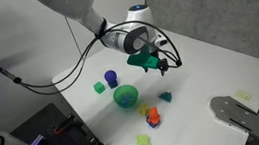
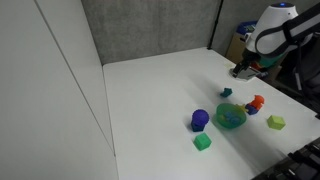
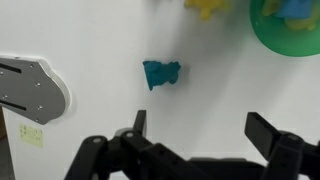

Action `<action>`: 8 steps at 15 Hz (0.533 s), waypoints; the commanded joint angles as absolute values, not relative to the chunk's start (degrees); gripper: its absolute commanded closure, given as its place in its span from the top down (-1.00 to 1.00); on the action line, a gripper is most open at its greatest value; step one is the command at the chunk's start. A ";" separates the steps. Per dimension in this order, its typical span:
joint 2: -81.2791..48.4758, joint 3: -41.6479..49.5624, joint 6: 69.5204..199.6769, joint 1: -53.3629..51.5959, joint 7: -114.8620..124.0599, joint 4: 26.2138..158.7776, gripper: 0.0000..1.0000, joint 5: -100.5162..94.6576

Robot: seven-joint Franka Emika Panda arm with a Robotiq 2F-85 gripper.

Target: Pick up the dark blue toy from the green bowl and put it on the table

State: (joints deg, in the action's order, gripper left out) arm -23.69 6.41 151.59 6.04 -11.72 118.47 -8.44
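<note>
Though out of green bowl (image 3: 280, 42), dark blue toy (image 3: 161, 74) on table (image 3: 100, 40) — fwd of wide-spread, empty hand (image 3: 200, 128).

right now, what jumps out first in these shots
The gripper hangs above the white table with its jaws open and empty. In the wrist view the dark blue toy lies alone on the table ahead of them, outside the green bowl. Small coloured toys sit scattered near the bowl in both exterior views.

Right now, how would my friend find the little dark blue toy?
Start at the white table, then find the round green bowl. The dark blue toy lies alone on the bare tabletop beside it. It is tiny, teal-tinted and wedge-like, unlike the taller blue-purple ball.
</note>
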 commanded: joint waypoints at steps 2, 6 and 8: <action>-14.24 4.68 141.82 6.36 -12.09 120.64 1.00 -6.95; -6.19 4.63 134.67 6.17 -11.59 122.87 1.00 -5.90; -1.55 4.72 131.53 5.99 -10.99 124.77 1.00 -4.96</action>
